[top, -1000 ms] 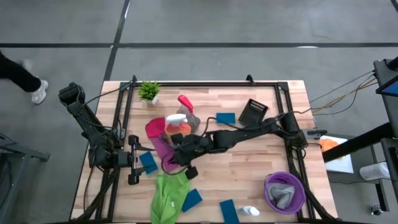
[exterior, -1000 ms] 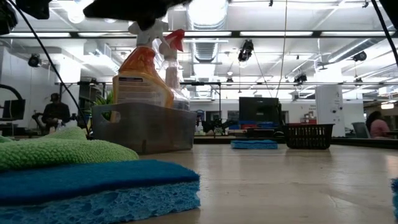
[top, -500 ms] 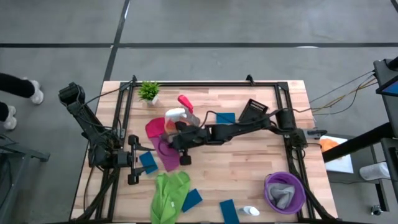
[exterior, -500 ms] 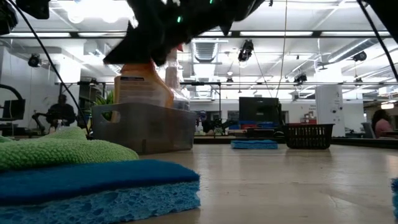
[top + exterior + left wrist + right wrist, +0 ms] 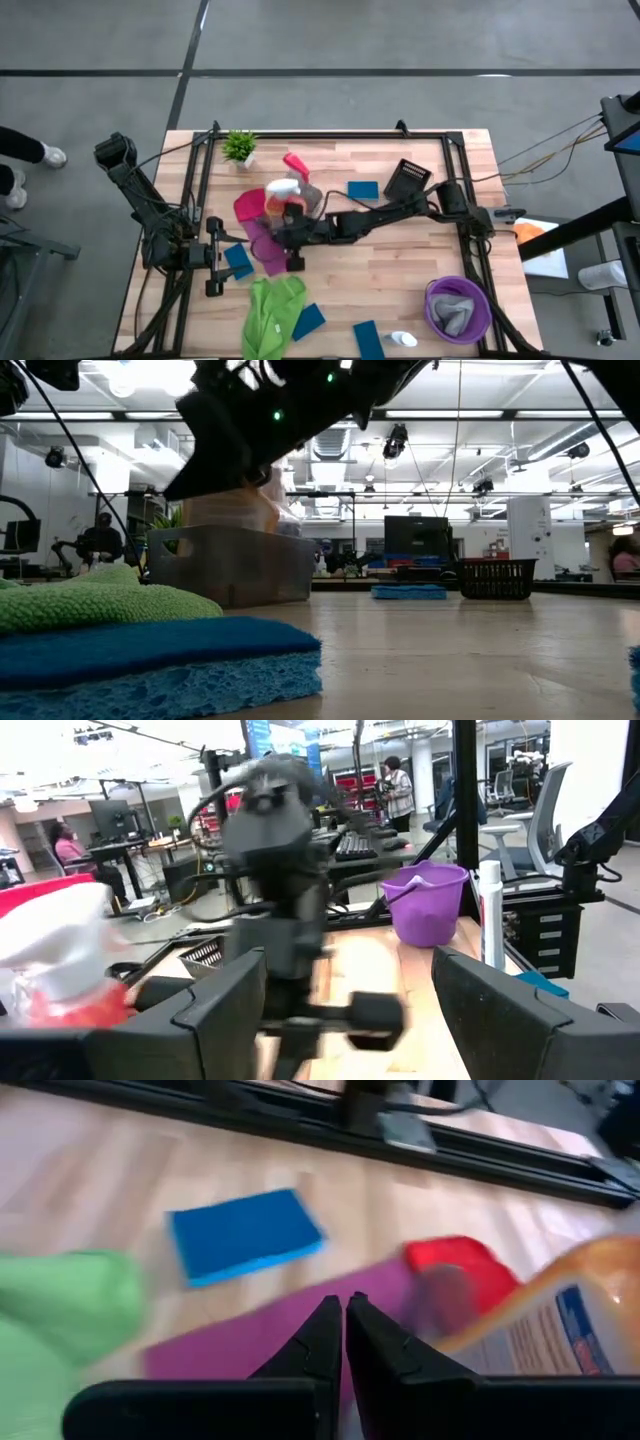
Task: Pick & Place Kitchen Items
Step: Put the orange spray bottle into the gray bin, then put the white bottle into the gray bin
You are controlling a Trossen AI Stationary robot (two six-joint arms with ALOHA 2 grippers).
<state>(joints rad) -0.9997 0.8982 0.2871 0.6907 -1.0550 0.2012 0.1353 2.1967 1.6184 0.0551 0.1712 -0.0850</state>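
An orange spray bottle [image 5: 282, 198] with a white trigger stands in a grey bin [image 5: 235, 565]. A magenta cloth [image 5: 262, 245] and a red cloth [image 5: 247, 205] lie beside the bin. My right gripper [image 5: 275, 240] hangs shut, slanting down, just above the magenta cloth [image 5: 240, 1345], in front of the bottle [image 5: 545, 1325]; it holds nothing. A blue sponge [image 5: 245, 1233] and a green cloth [image 5: 55, 1320] lie near it. My left gripper [image 5: 350, 1020] waits open and level at the table's left side, near that sponge [image 5: 238, 260].
More blue sponges [image 5: 307, 320] [image 5: 368, 338] [image 5: 362, 189] lie about. A purple bucket [image 5: 432, 300] with a grey cloth stands at the near right, a black basket [image 5: 407, 180] farther back. A red-topped bottle [image 5: 297, 165], a white-topped bottle [image 5: 400, 340] and a small plant [image 5: 239, 147] are also here.
My right gripper has come down and rolled, staying shut, and now hangs low in front of the spray bottle over the magenta cloth. The cloths, bottle and sponges lie as before.
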